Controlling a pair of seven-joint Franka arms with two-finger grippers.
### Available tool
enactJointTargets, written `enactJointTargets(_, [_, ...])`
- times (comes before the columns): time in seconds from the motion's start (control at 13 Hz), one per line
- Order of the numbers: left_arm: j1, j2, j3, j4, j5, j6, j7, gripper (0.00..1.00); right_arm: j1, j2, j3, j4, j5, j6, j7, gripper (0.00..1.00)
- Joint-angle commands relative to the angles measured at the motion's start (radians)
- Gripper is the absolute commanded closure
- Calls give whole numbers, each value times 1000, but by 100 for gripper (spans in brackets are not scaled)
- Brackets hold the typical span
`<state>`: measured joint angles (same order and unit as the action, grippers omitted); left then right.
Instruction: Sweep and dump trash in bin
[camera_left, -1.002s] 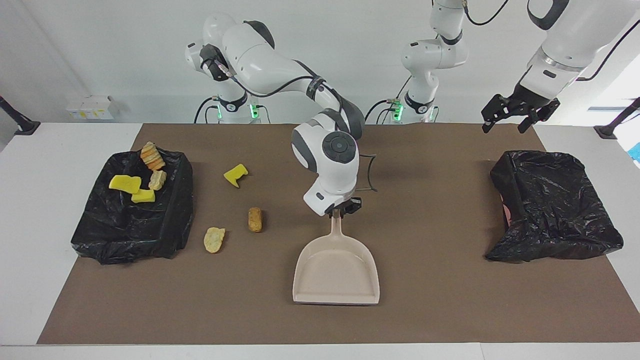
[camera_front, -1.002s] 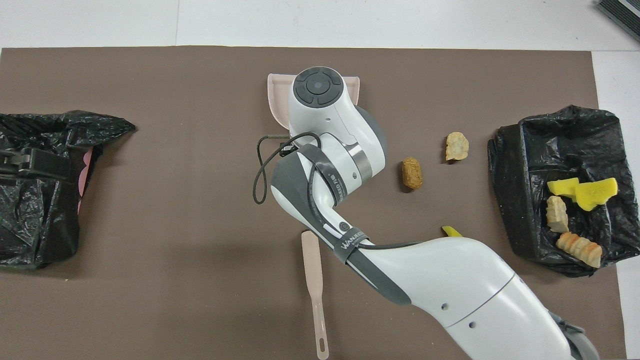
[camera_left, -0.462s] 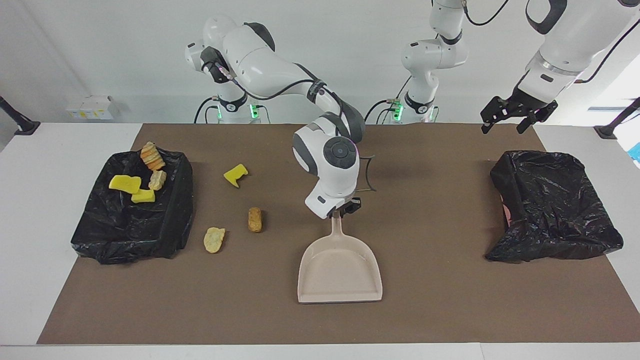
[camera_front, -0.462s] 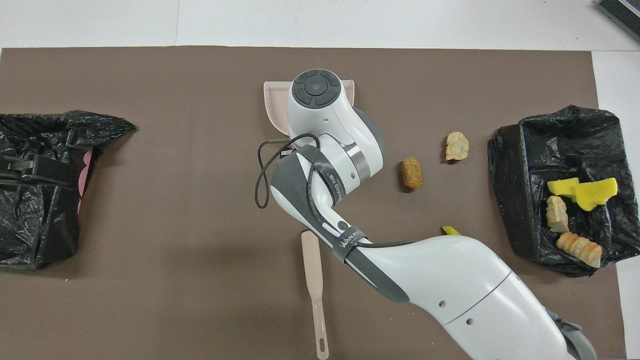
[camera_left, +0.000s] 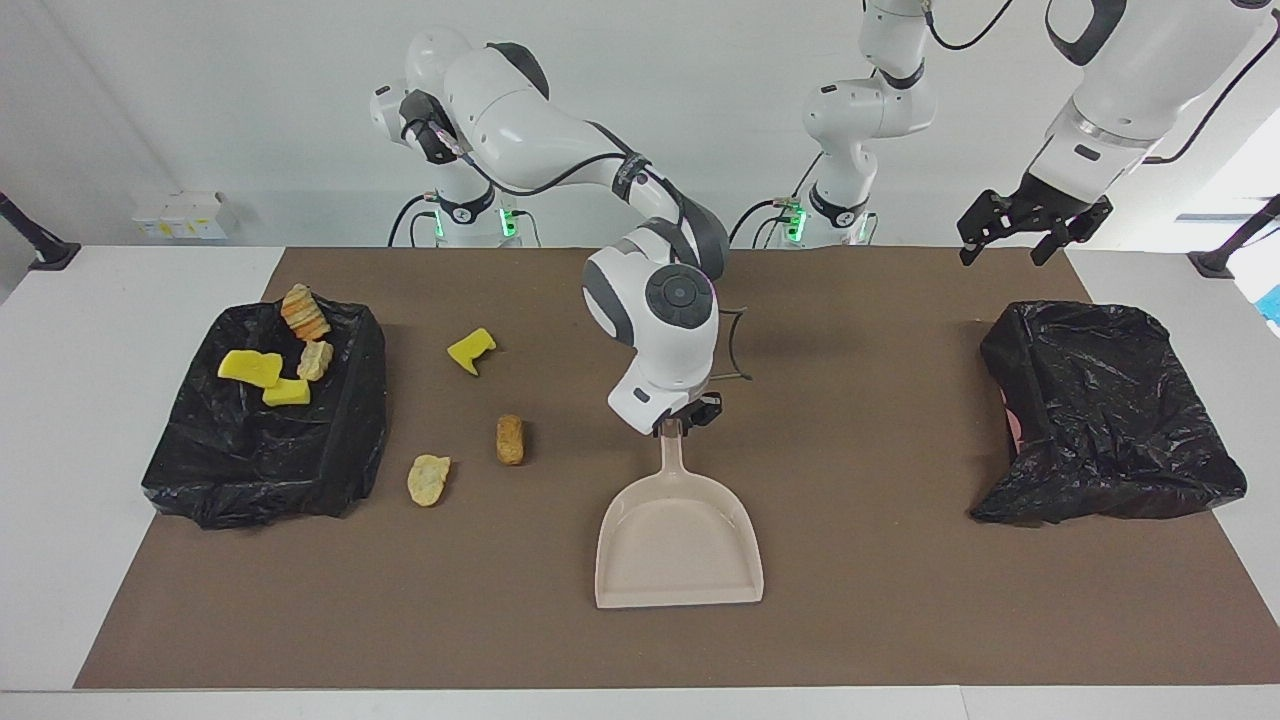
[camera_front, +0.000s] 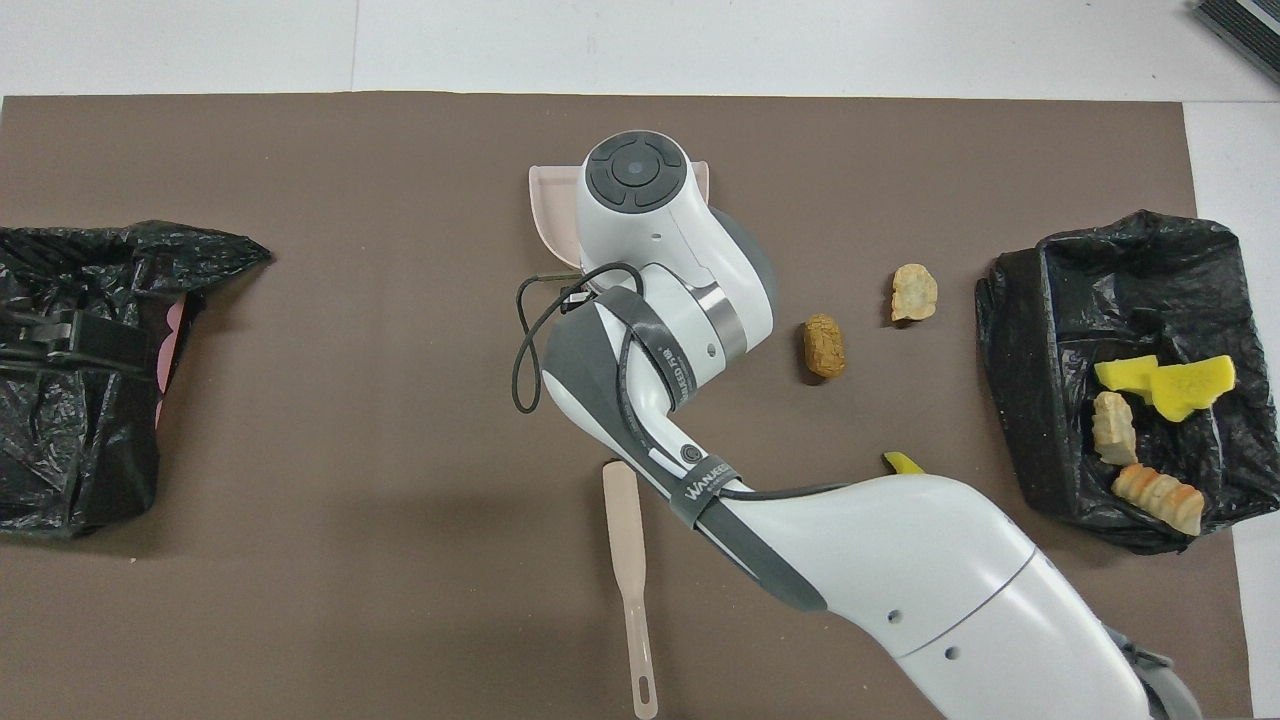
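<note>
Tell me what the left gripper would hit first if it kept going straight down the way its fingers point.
The left gripper hangs open in the air, fingers pointing down. Going straight on, it would probably meet the black bag-lined bin at the left arm's end of the table, or the brown mat beside it; depth is unclear.

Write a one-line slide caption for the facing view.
Right pincer at the dustpan handle; four scraps in the black bin, three scraps on the mat.

Dustpan (camera_front: 545, 195) and yellow scrap (camera_front: 902, 462) mostly under right arm overhead
</note>
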<state>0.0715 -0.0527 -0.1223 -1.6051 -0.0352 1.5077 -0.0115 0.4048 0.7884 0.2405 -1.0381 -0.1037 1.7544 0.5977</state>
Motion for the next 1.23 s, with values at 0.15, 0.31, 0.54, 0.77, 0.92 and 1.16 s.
enactJointTargets(0.15, [19,-24,15,-22,20,16,5,0,-29,-202,17,-130,6,-93,-12,39])
enactJointTargets(0.31, [17,-24,16,-21,20,16,5,0,-50,-344,17,-274,31,-98,-19,37])
enactJointTargets(0.54, [16,-24,16,-22,20,16,5,0,-49,-544,17,-486,64,-98,-15,26])
enactJointTargets(0.77, [17,-24,16,-22,20,16,5,0,-35,-655,17,-649,174,-81,-24,24])
enactJointTargets(0.92, [16,-24,16,-22,20,16,5,0,-28,-730,19,-782,223,-21,-24,21])
enactJointTargets(1.16, [16,-24,16,-21,15,22,8,0,-6,-848,19,-988,283,102,-24,11])
